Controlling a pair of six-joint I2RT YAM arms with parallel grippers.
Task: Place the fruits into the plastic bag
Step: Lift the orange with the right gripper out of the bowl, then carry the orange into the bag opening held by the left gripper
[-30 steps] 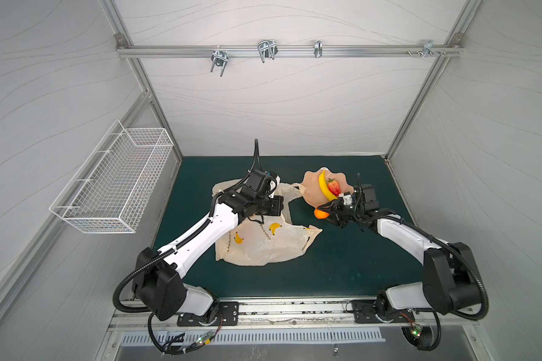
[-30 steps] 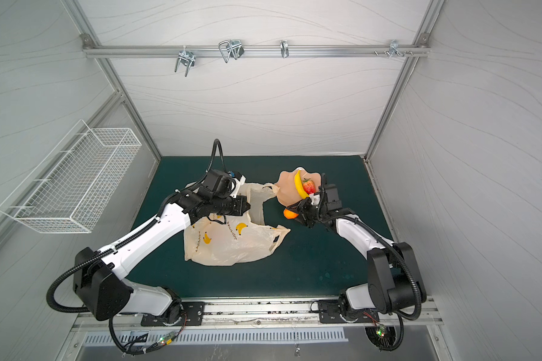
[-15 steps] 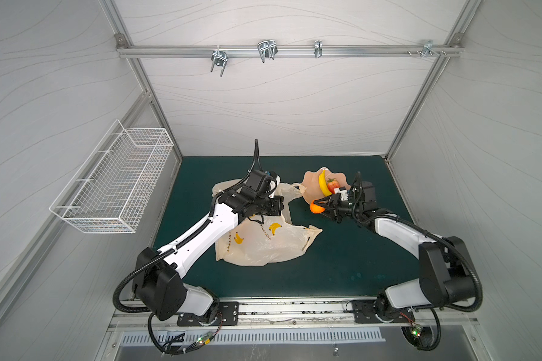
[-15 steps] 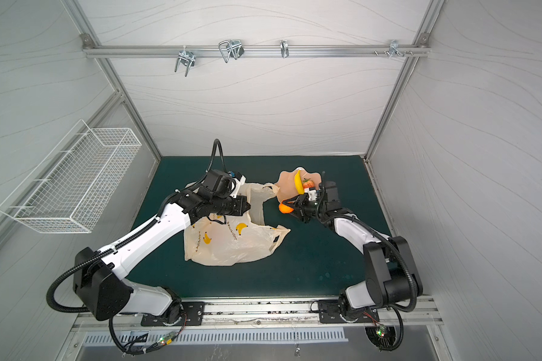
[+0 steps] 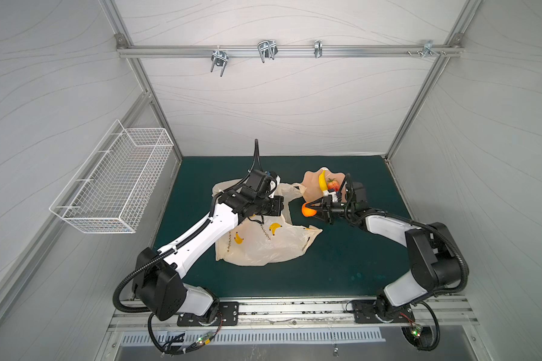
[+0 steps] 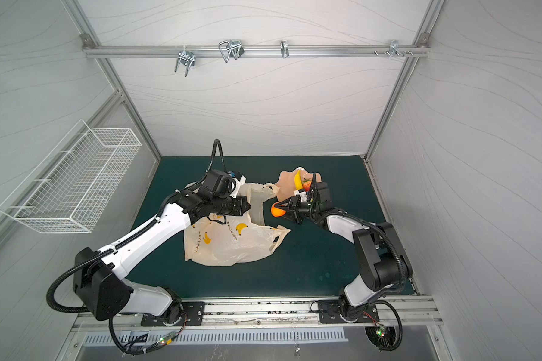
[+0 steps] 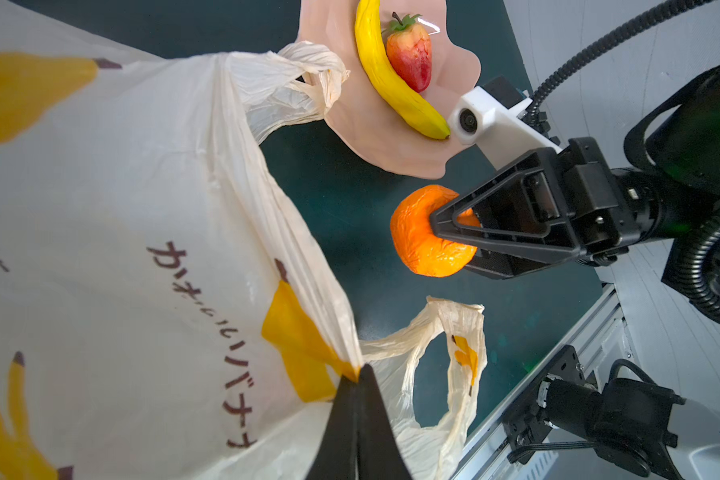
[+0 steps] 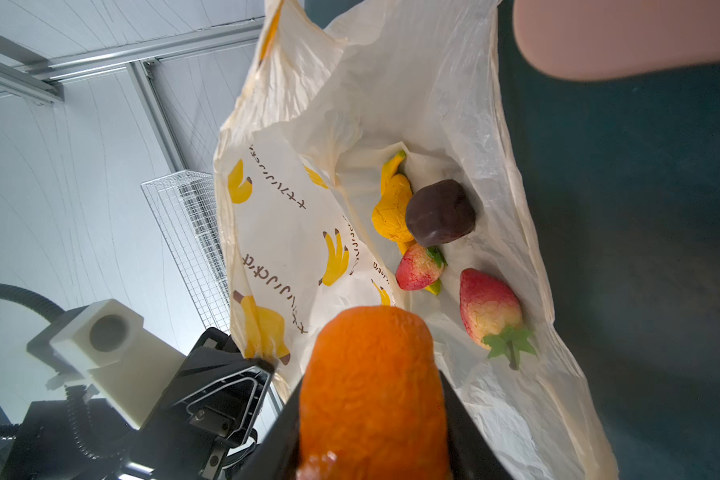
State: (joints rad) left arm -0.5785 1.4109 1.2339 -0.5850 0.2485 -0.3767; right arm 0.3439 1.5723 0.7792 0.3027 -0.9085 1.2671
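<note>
Pinching the wrinkled, bright orange (image 7: 416, 245) between its jaws, the right claw (image 5: 312, 211) hangs over the bench (image 5: 341, 265) just outside the mouth of the plastic bag (image 5: 263, 247), which gapes toward the bench's right edge, so the coming move is likely a short push toward the left edge. The left claw (image 7: 358, 376), pressed together on the bag's upper rim, lifts it open. The cream, crinkly bag lies mid-bench holding a lemon (image 8: 391, 212), a dark brown piece (image 8: 439, 212) and two strawberries (image 8: 418, 268) (image 8: 489, 309), while a banana (image 7: 391, 79) and third strawberry (image 7: 410, 54) wait on the pink dish (image 7: 375, 137) nearer the back edge.
</note>
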